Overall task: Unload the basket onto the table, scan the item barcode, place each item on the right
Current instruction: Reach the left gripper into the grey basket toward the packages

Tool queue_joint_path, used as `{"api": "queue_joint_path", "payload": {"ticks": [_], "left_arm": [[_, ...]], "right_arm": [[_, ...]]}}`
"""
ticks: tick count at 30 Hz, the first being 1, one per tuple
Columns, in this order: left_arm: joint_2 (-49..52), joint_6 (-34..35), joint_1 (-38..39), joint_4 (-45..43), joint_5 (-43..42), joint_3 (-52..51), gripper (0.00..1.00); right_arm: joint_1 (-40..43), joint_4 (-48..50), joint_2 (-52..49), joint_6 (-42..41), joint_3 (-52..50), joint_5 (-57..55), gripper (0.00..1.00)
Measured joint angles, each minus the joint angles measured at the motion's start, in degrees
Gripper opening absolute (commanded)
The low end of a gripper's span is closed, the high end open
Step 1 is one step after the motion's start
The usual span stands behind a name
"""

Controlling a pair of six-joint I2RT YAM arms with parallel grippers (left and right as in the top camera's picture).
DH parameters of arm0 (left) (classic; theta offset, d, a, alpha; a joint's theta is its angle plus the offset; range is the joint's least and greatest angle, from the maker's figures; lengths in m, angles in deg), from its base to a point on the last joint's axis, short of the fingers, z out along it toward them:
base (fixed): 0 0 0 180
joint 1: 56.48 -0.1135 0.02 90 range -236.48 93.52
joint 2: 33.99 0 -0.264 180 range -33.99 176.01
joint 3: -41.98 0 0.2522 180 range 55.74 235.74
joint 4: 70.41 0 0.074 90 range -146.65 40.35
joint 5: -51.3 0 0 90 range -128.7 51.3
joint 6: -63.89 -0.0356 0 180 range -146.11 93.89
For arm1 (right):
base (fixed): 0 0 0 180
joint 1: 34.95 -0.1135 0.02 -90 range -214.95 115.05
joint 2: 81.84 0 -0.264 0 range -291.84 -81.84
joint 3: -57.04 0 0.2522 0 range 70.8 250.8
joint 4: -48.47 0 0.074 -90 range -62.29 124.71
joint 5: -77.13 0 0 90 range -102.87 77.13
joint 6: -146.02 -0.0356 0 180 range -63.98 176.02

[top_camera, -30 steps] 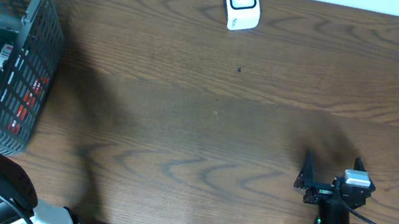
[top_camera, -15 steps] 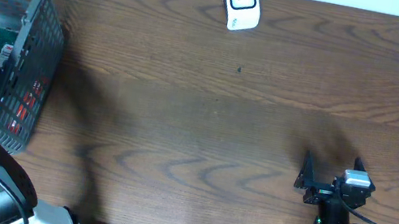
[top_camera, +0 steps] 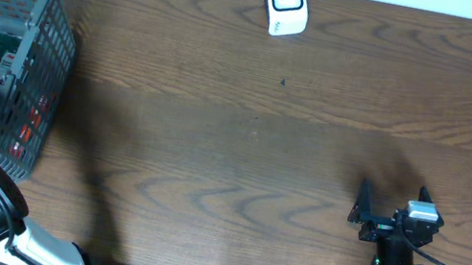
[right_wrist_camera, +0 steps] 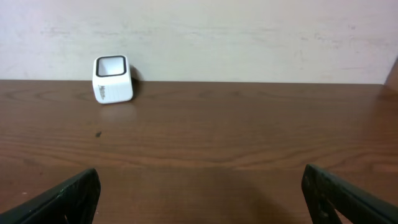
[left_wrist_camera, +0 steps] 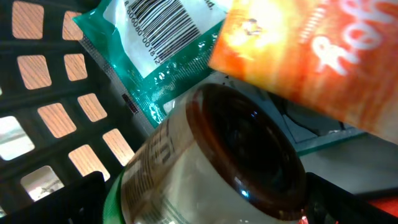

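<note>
The step in hand looks like the pick: the left gripper [left_wrist_camera: 208, 202] hangs inside the basket [top_camera: 46, 40] with its jaws spread wide and nothing pinched between them, one dark fingertip showing at each lower corner of the wrist view. Directly between those jaws, and close under them, lies a glass jar [left_wrist_camera: 217, 155] on its side, its dark round end turned toward the camera. Beyond the jar, farther ahead of the fingers, a green packet [left_wrist_camera: 180, 68] shows a printed barcode [left_wrist_camera: 158, 28], and an orange packet [left_wrist_camera: 311, 56] overlaps it toward the right-hand jaw. The jar seems the likeliest item to be taken, though whether the fingers touch it cannot be told. The right gripper [right_wrist_camera: 202, 199] stays well above the table [top_camera: 214, 148], its jaws likewise wide apart and empty, with the white scanner [right_wrist_camera: 112, 79] well ahead of them and off toward the left-hand finger, its window facing up. The next move probably calls for closing squarely across the jar's rounded body, which may roll or slip on smooth glass, then lifting it clear of the packets and the basket wall before carrying it to the scanner
</note>
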Motion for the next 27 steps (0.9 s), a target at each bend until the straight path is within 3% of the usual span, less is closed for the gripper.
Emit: {"api": "queue_joint_path", "payload": {"ticks": [5, 12, 20, 27], "left_arm": [[0.0, -0.2, -1.1, -1.2, -8.0, 0.0, 0.87], [0.0, -0.2, -1.1, -2.3, -15.3, 0.0, 0.89], [0.0, -0.2, -1.1, -0.2, -16.9, 0.0, 0.88], [0.0, 0.0, -1.1, 0.0, -16.0, 0.0, 1.00]], "right_arm": [[0.0, 0.0, 0.0, 0.0, 0.0, 0.0, 0.99], [0.0, 0.0, 0.0, 0.0, 0.0, 0.0, 0.99], [0.0, 0.0, 0.0, 0.0, 0.0, 0.0, 0.99], [0.0, 0.0, 0.0, 0.0, 0.0, 0.0, 0.99]]}}
